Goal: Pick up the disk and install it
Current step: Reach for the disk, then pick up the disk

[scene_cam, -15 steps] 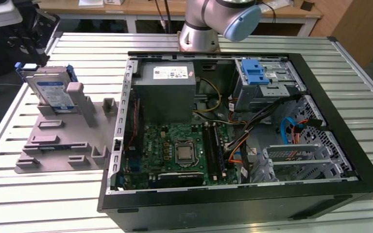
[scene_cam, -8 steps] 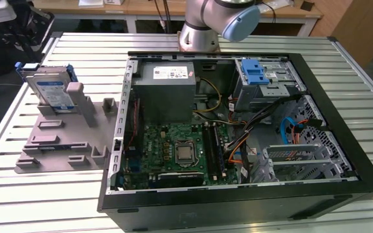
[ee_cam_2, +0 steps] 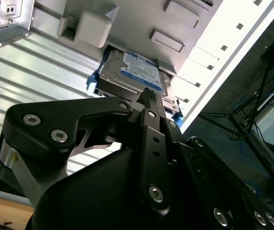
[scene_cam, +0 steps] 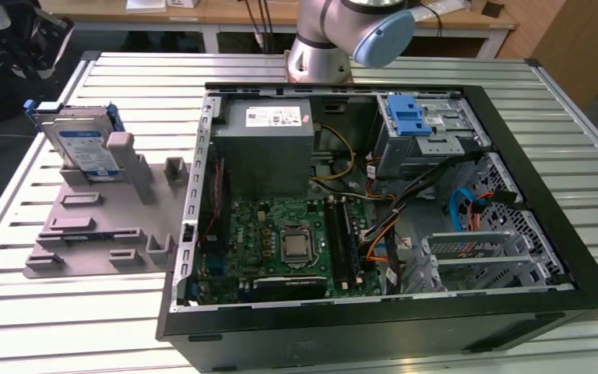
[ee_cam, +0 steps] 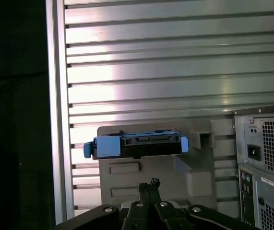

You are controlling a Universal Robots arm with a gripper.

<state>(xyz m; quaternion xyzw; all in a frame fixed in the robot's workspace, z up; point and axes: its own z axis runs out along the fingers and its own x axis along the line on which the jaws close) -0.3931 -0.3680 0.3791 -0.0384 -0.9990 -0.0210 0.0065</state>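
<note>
The disk point(scene_cam: 81, 148) stands on edge in a slot of the grey holder point(scene_cam: 91, 234), on the exterior view's left beside the open computer case point(scene_cam: 507, 312). It is a silver drive with a white-and-blue label in a blue carrier. In both wrist views the disk point(ee_cam_2: 137, 72) point(ee_cam: 137, 145) lies just beyond my gripper point(ee_cam: 148, 184) point(ee_cam_2: 148, 94), with a gap between them. The black fingers point(ee_cam: 144, 189) are together, shut on nothing. The arm's base point(scene_cam: 320, 58) is at the table's far edge.
Inside the case are a drive cage with a blue latch point(scene_cam: 423, 125), a grey power supply box point(scene_cam: 268, 140), the motherboard point(scene_cam: 289, 241) and loose cables point(scene_cam: 466, 206). The case's rear panel point(ee_cam: 266, 158) stands near the holder. The ribbed metal table point(scene_cam: 590, 156) ends at an edge point(ee_cam: 57, 120).
</note>
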